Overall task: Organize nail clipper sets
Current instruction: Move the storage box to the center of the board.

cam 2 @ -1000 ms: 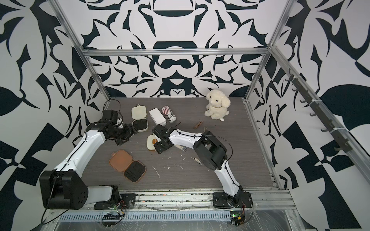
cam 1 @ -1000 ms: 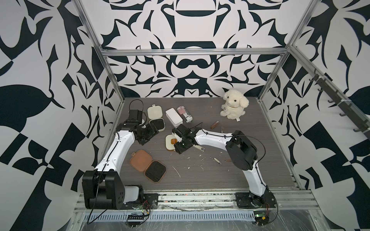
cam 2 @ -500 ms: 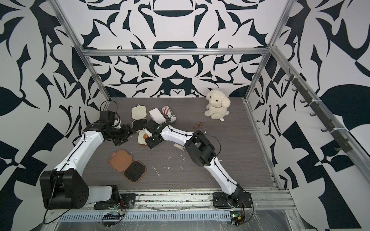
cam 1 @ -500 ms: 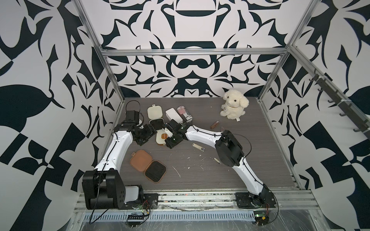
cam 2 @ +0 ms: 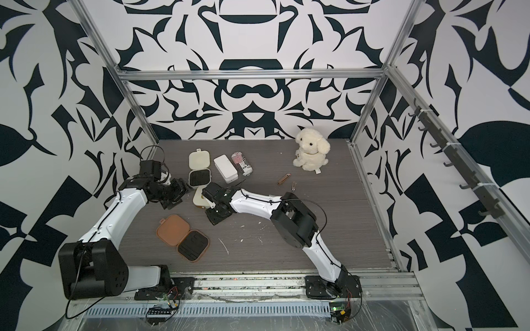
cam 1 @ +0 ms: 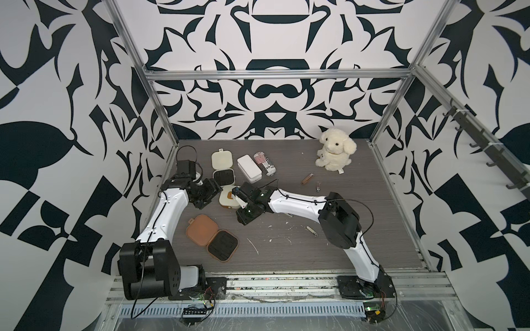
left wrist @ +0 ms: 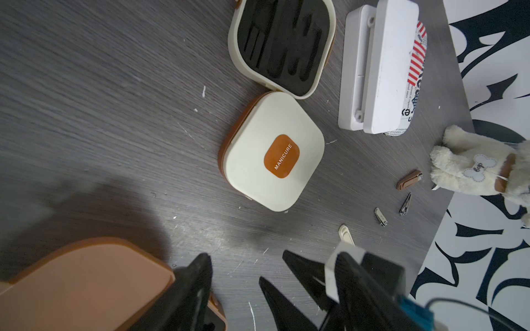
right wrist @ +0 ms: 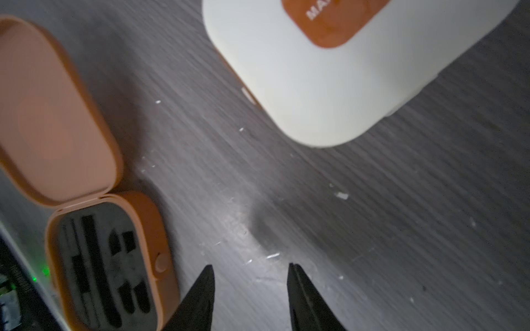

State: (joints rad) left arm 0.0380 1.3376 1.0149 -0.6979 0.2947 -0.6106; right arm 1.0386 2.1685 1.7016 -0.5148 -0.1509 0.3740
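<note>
Closed cream case (left wrist: 272, 152) shifted toward open cream case (left wrist: 282, 45), now just beside it. Right gripper (right wrist: 249, 268) withdrawn, jaws apart, empty. Left gripper (left wrist: 233, 268) likewise.

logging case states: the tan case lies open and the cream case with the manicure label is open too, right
Not quite. The tan case does lie open, but the cream case with the MANICURE label is closed, lid down. The left wrist view shows it plainly.
</note>
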